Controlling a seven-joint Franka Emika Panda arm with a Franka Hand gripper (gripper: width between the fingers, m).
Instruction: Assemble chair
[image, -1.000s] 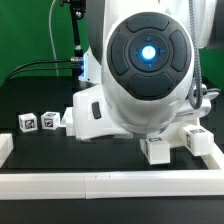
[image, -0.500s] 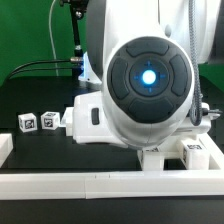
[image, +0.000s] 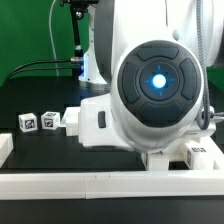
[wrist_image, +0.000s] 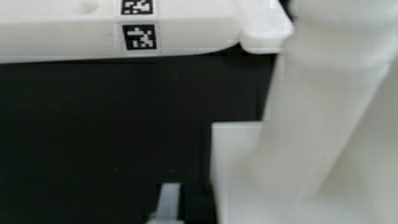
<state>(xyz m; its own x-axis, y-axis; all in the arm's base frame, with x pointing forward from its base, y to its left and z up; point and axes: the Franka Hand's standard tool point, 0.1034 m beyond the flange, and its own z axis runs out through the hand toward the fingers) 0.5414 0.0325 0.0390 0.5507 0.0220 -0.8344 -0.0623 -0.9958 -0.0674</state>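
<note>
A: What fills the right of the exterior view?
B: A glossy white rounded robot arm housing (image: 105, 122), made of smooth plastic shells.
A: Any markings?
B: A dark round cap (image: 133, 62) with a glowing pale-blue light (image: 158, 85) at its centre. In the upper left, thin black cables (image: 40, 66) run toward its base.

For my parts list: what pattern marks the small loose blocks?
Small blocks: black-and-white square tags, clearest in exterior view.

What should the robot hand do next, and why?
Probably open a little. The gripper seems closed on a white post, and it sits not far from a tagged chair piece. Opening would let go of the post.
</note>
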